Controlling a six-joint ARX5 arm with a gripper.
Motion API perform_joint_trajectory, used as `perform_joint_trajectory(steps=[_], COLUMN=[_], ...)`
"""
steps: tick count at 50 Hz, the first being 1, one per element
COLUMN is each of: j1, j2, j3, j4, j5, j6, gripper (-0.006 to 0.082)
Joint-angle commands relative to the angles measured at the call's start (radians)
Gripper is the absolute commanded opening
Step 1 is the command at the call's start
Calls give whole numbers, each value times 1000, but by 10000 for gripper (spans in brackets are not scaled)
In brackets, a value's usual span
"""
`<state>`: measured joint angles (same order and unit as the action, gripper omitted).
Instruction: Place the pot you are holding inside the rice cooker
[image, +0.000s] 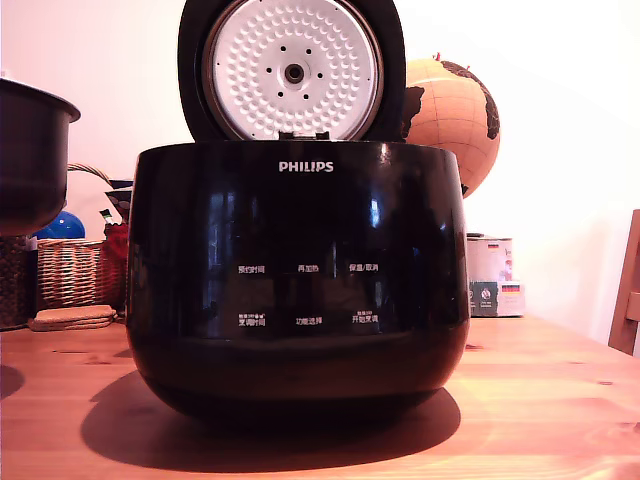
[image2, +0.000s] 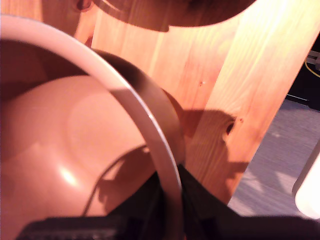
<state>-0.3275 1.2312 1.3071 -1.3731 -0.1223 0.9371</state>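
The rice cooker (image: 298, 285) fills the middle of the wooden table (image: 540, 400), its lid (image: 292, 68) standing open at twelve o'clock; the pot (image: 30, 150) hangs off the table at nine o'clock of the cooker in the exterior view, well apart; my pincer (image2: 170, 200) is clamped over its rim; I judge this the carry step; next I must travel across, centre over the opening, then lower.

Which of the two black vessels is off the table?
The pot, matte black with a flared rim, at the exterior view's left edge, hangs above the tabletop. The wrist view shows the end effector clamped on its rim. The glossy rice cooker marked PHILIPS sits on the table.
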Motion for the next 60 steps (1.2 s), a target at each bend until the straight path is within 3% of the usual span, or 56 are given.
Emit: perform_joint_trajectory(steps=[1, 26, 44, 60], j1=[-2, -4, -97, -214], j2=[-25, -29, -55, -53], j3=[15, 16, 79, 212], j4=[19, 19, 19, 19], j5=[-2, -2, 19, 182], j6=[-31, -30, -42, -59], gripper=[-21, -21, -21, -22])
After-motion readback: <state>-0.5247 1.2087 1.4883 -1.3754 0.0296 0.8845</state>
